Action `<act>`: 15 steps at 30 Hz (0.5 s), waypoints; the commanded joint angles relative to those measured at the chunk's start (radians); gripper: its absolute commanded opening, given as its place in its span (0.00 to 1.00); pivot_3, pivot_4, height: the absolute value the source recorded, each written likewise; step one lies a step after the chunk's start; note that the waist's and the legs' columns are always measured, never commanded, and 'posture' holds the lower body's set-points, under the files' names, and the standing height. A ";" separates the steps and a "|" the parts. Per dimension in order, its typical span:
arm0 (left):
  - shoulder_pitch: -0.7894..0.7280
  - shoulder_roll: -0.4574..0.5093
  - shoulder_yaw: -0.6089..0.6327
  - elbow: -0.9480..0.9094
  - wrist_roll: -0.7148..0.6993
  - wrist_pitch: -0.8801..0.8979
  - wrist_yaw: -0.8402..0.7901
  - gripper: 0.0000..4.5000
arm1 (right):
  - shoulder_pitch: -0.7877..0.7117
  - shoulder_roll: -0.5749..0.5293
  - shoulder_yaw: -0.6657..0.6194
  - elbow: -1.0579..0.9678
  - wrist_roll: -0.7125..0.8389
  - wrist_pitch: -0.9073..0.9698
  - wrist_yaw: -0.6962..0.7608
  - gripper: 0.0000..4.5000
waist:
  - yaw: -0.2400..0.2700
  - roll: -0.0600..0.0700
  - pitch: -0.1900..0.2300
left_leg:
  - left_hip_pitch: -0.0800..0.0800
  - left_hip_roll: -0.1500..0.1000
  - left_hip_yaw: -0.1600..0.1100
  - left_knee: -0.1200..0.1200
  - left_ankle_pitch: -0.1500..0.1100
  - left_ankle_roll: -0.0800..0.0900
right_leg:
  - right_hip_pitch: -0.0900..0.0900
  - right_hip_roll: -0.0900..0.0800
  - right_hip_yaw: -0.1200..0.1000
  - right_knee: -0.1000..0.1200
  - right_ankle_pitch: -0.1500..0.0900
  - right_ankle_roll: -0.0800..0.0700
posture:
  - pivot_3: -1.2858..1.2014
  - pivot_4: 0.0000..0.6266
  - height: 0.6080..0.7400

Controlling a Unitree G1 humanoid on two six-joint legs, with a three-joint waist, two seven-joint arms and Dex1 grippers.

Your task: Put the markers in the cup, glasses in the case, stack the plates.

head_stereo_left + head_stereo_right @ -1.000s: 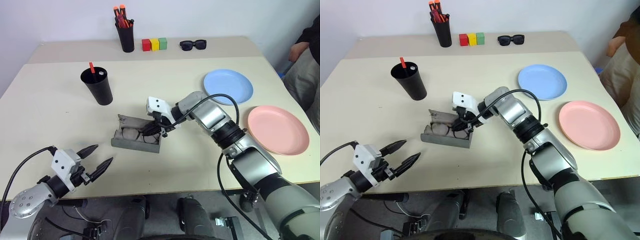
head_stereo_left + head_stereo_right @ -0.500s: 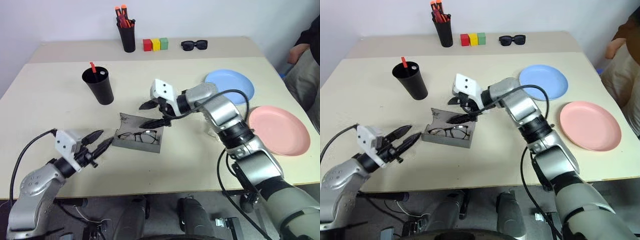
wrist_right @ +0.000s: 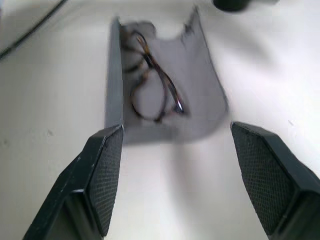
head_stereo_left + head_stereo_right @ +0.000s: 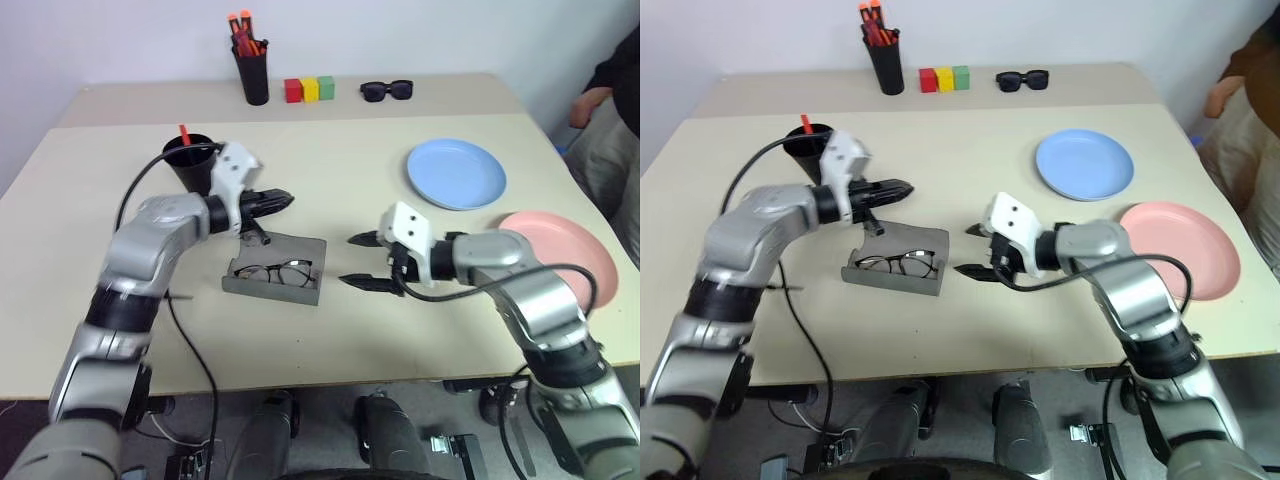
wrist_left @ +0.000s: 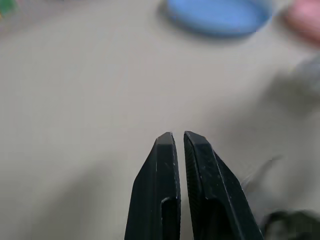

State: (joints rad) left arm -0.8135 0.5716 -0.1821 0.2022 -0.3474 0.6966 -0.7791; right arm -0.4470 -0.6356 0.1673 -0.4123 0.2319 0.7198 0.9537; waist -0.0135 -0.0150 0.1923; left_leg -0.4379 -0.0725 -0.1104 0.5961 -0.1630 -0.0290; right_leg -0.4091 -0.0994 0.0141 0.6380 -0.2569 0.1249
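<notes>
Over the surface in the left eye view, glasses point(image 4: 274, 271) lie inside the open case point(image 4: 275, 282); left end effector point(image 4: 283, 198) pinched together, empty, above the raised lid, so nudge that lid down squarely. Right eye view: right end effector point(image 4: 972, 250) spread wide, empty, beside case. Left wrist view: fingers point(image 5: 159, 200) nearly touching. Right wrist view: fingers point(image 3: 262, 177) wide, facing case.

Beige tabletop point(image 4: 330, 320) carries: black cup point(image 4: 190, 160), open grey case point(image 4: 275, 272), blue plate point(image 4: 456, 173), pink plate point(image 4: 565, 255), pen holder point(image 4: 252, 72), three coloured blocks point(image 4: 308, 89), sunglasses point(image 4: 386, 90).
</notes>
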 commanded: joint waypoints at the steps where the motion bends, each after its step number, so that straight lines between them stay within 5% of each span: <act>1: -0.072 -0.006 -0.021 0.079 0.018 0.028 -0.083 0.06 | 0.047 -0.030 -0.048 -0.089 -0.017 -0.034 -0.057 0.77 | -0.004 0.000 0.000 | 0.000 0.000 0.000 0.000 0.000 0.000 | 0.000 0.000 0.000 0.000 0.000 0.000 | 0.52 0.24 1.00; 7: -0.081 0.011 -0.090 0.149 0.085 0.019 -0.191 0.06 | 0.119 -0.034 -0.082 -0.112 -0.024 -0.069 -0.132 0.77 | -0.001 0.000 0.000 | 0.000 0.001 -0.001 0.000 0.000 0.000 | 0.000 0.000 0.000 0.000 0.000 0.000 | 0.52 0.24 1.00; 15: 0.007 0.080 -0.075 0.019 0.073 0.049 -0.296 0.06 | 0.087 -0.023 -0.075 -0.061 -0.021 -0.101 -0.165 0.77 | -0.005 0.000 0.000 | -0.001 0.002 -0.003 0.000 0.000 0.000 | 0.000 -0.001 0.001 0.000 0.000 0.000 | 0.52 0.24 1.00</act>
State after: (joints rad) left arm -0.8218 0.6300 -0.2778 0.2631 -0.2677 0.7341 -1.0541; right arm -0.3349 -0.6563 0.1119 -0.4674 0.2092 0.6400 0.7953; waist -0.0182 -0.0155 0.1927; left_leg -0.4388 -0.0703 -0.1137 0.5961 -0.1630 -0.0291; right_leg -0.4098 -0.1001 0.0153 0.6376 -0.2569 0.1248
